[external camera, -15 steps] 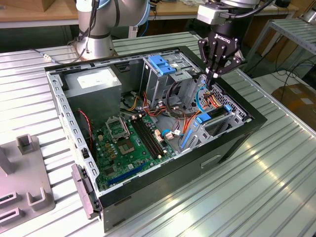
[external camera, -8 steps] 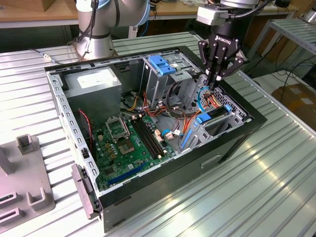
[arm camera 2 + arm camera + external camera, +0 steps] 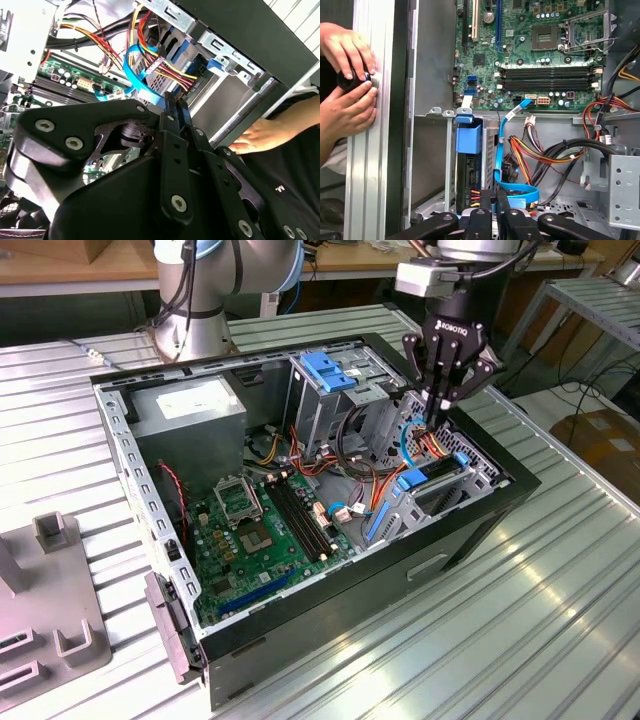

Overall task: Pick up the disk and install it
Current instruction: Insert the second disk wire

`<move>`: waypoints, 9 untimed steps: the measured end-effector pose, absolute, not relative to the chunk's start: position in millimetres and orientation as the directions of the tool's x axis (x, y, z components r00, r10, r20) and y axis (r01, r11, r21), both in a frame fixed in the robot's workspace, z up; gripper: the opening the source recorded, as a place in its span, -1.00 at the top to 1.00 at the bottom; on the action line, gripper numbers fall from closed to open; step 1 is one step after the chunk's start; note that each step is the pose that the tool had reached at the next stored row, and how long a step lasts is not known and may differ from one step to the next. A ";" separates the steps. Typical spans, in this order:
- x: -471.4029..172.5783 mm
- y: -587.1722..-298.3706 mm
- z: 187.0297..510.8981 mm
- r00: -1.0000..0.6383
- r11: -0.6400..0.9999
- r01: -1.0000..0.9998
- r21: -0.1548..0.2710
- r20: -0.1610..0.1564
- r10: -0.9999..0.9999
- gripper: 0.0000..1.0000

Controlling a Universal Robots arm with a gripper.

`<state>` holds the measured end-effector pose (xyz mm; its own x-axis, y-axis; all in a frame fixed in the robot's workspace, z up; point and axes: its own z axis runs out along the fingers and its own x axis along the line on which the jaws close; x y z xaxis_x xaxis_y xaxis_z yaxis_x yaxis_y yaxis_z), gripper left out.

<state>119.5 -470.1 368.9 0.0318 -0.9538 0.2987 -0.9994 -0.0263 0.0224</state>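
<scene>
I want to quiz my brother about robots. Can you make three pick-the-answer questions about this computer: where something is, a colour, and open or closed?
1. Where is the disk?
A) inside the computer case
B) on the table outside
C) on top of the grey box

2. What colour is the flat cable near the gripper?
A) red
B) blue
C) green

3. How is the computer case?
A) closed
B) open
C) upside down

Answers: 1 A, the disk sits in the case under the gripper. 2 B, the ribbon is bright blue. 3 B, the motherboard shows from above.
</scene>
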 end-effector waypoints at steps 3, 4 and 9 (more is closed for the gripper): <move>119.4 -471.5 366.3 0.032 -0.026 -0.999 0.022 0.295 -0.955 0.68; 119.4 -476.1 365.4 0.031 -0.027 -0.999 0.021 0.282 -0.959 0.68; 118.0 -492.0 363.3 0.031 -0.028 -0.999 0.019 0.236 -0.971 0.68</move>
